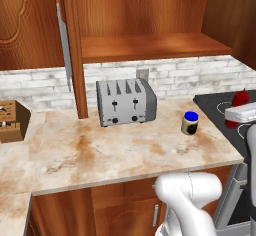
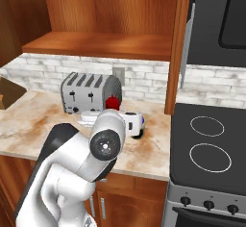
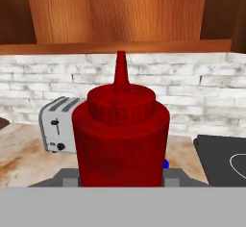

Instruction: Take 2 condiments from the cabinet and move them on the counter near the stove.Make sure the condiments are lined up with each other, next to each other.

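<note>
- The red squeeze bottle [image 3: 120,139] stands upright in the hand [image 3: 120,179], close before the hand camera. The fingers look closed on its lower body, though their tips are hidden behind the bottle, so how firm the grip is remains a guess.
- In the left base view the bottle [image 1: 240,99] only looks in line with the stove; it is held up nearer the camera, left of the stove [image 1: 220,105].
- The cream jar [image 1: 189,123] with its blue lid already stands on the surface, near the stove's edge and well right of the toaster [image 1: 126,101].
- Risk: set down where it is, the bottle would come down at or off the surface's front edge, missing the spot beside the jar.
- Risk: the slim bottle is tall for its base; released while tilted or from height, it could topple and roll.
- Risk: coming in low toward the jar, the hand or bottle could knock the jar out of line.
- The cabinet [image 1: 150,45] shelf above holds no condiment.
</note>
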